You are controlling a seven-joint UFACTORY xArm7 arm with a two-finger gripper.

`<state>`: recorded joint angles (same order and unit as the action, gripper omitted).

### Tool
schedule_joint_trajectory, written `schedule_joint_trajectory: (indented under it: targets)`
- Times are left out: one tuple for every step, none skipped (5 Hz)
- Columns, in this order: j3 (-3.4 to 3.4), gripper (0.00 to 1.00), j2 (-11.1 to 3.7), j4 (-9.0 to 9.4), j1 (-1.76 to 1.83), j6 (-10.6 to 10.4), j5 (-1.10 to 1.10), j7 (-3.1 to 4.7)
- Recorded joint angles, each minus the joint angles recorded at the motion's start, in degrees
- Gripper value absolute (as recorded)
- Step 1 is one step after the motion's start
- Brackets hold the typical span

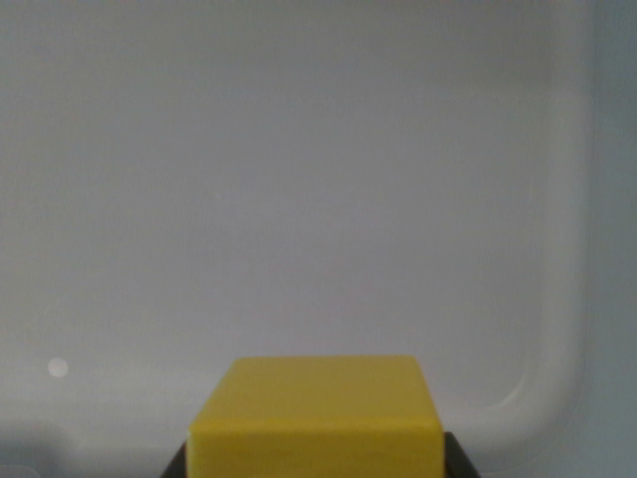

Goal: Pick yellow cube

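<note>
Yellow cube [317, 413] is sitting at the bottom centre of the wrist view, between two dark tips of the claw [317, 463] that are showing just beside its lower left and lower right corners. The claw appears to be closing on, or already holding, the cube; whether the tips are actually touching its sides cannot be told, since only slivers are showing. Beyond the cube, a pale tray [557, 398] with a rounded raised rim is lying, its corner curving up the wrist view's right of the cube. A small white spot [58, 367] is lying on the tray floor, well apart from the cube on the wrist view's left. Judgement: the grasp step is in hand. The next move is calling for a confirmed firm grip, then a straight lift.
</note>
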<state>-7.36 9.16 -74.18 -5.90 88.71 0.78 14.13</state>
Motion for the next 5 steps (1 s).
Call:
schedule_joint_trajectory:
  targets:
    - [0.00, 1.00, 0.00, 0.00, 0.00, 0.0, 0.00, 0.00]
    - [-0.01, 1.00, 0.34, -0.54, 0.01, 0.9, -0.08, -0.08]
    - [-0.01, 1.00, 0.34, -0.54, 0.01, 0.9, -0.08, -0.08]
    - [-0.01, 1.00, 0.58, -0.92, 0.02, 1.5, -0.13, -0.13]
    - [-0.01, 1.00, 0.58, -0.92, 0.02, 1.5, -0.13, -0.13]
